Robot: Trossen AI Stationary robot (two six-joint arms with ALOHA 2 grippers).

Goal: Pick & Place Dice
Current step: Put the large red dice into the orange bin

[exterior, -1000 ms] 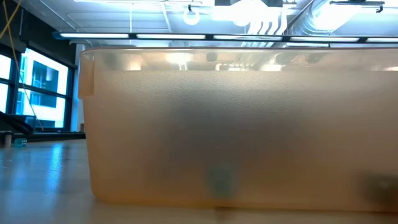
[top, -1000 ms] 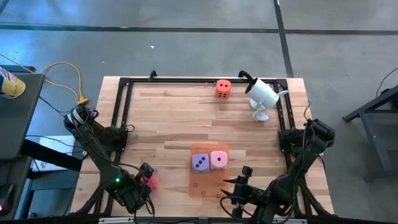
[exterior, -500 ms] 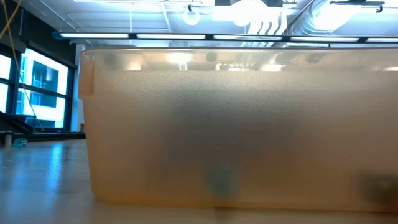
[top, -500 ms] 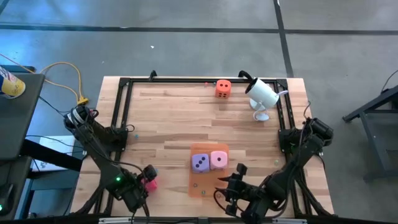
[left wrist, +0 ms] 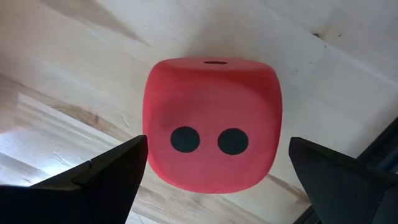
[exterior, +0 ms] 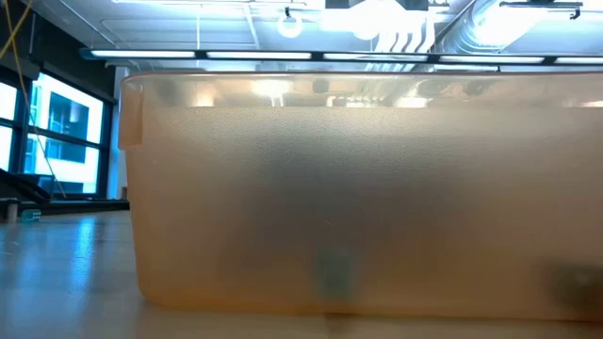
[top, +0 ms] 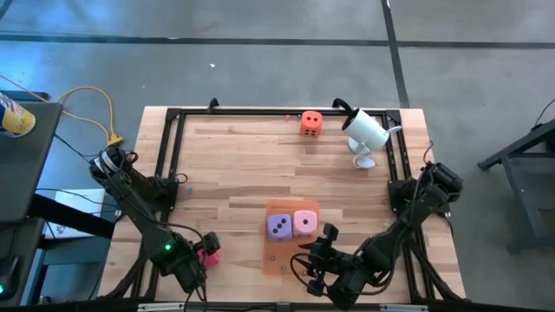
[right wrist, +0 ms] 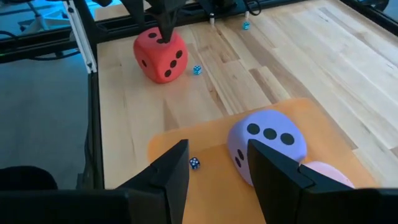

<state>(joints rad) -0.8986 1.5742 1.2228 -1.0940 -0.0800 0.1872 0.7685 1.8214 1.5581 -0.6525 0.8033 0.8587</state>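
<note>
Right end effector nearer purple die — red die unmoved

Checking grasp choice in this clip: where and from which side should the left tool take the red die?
Across two opposite flat side faces of the red die, coming straight down from above. It sits square on the table with nothing touching it, and the open left tool is still above it.

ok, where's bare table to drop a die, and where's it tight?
Free: the wide wood stretch between the orange die at the far edge and the orange mat. Crowded: the mat, with purple die, pink die and right gripper; left gripper hovers over the red die.
</note>
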